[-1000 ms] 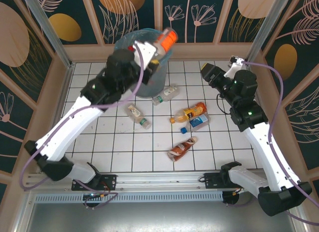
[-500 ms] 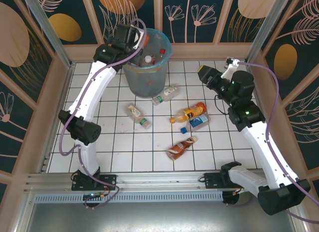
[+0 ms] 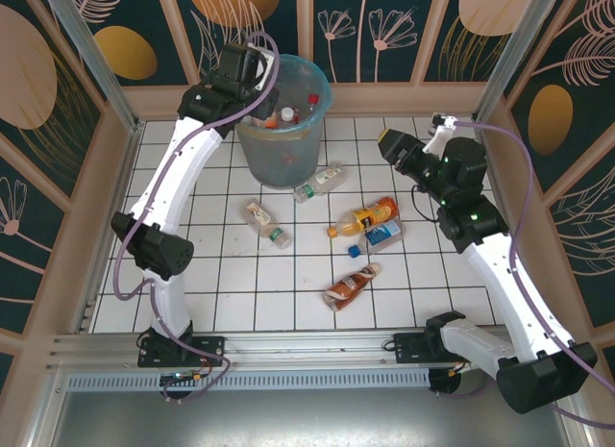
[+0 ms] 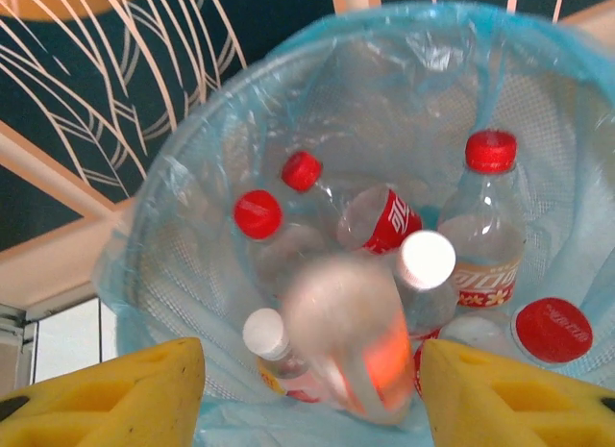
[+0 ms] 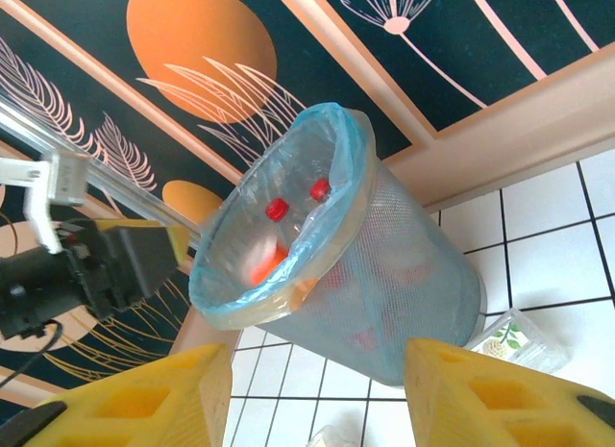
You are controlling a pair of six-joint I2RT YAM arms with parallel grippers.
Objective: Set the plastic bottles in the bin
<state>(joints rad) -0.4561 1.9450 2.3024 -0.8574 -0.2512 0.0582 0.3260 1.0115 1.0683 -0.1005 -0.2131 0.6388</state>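
The jaws of the left gripper (image 4: 309, 394) are standing wide open over the bin (image 3: 283, 163) at the far left of the table (image 3: 221, 274), holding nothing. A blurred bottle (image 4: 351, 341) (orange-tinted) is showing between them, above other bottles (image 4: 485, 226) inside. The jaws of the right gripper (image 5: 322, 399) are gaping empty too, near five bottles (image 3: 365, 216) lying on the table.

Some lettering on the bottle labels (image 4: 391, 221) is legible.

Left arm (image 3: 183, 173), right arm (image 3: 504, 272): white links, black joints, purple cables; blocky yellow fingers (image 4: 115, 389).
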